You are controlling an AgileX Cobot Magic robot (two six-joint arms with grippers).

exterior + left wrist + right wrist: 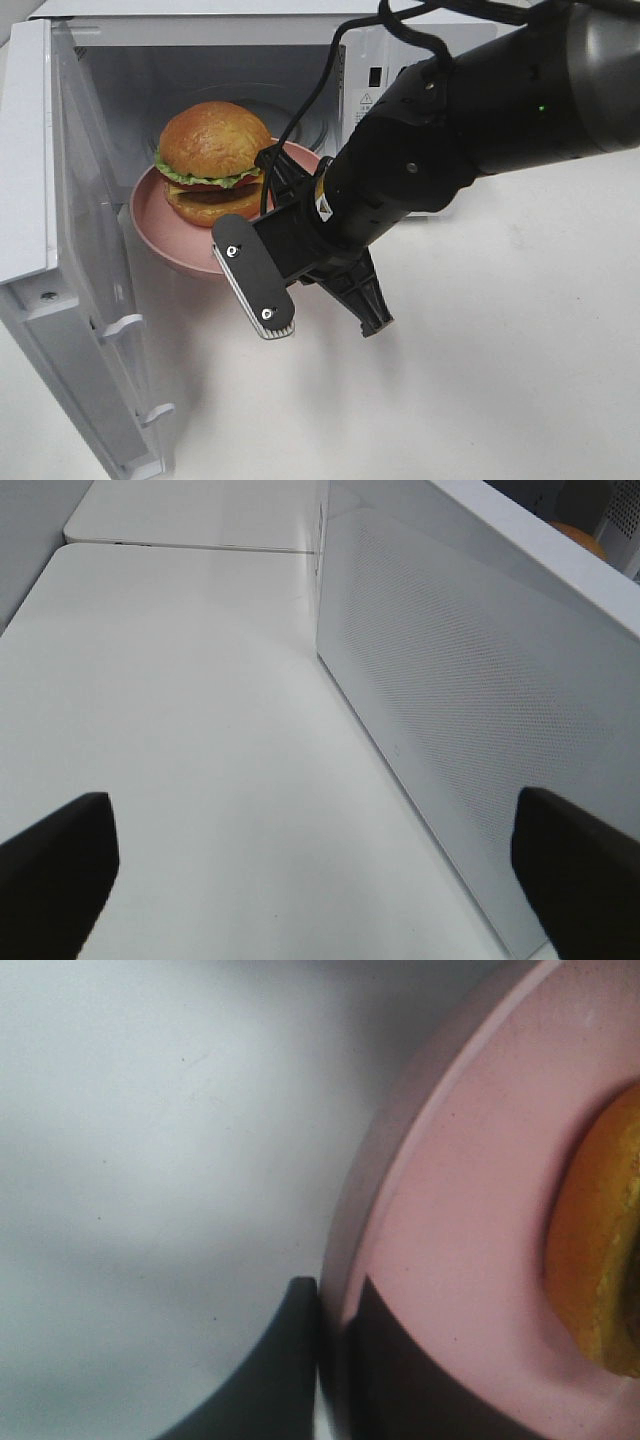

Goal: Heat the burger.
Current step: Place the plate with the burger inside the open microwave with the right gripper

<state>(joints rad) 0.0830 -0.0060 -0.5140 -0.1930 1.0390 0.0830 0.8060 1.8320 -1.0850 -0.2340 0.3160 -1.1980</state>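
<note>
Hanging open at the left edge of the high view, the microwave door (35, 170) leaves the chamber (210, 75) in plain sight. The left pincer (315, 825) does not show in that view. Its own camera has it spread wide with nothing between the fingers, low over the tabletop (180, 730) and beside a white meshed panel (470, 710) that I take for part of the oven.

Moving right, the burger (213, 150) sits upright in the middle of a pink plate (150, 225). The plate is at the mouth of the chamber, its far half inside, its near rim looking to hang out past the sill.

Further right, a black arm (500, 100) slants from the upper right of the frame toward the plate's right-hand rim. Seen from its wrist, the right pincer (335, 1305) is pinched narrow on that rim, one finger on either face, with the bun just beyond.

I judge the loading step to be in hand: the plate is gripped but not yet set down. The next move calls for carrying it level and deeper onto the chamber floor, letting go, and drawing the arm out without catching the rim. Then the door can be shut. Held by one edge, the plate could tip.
</note>
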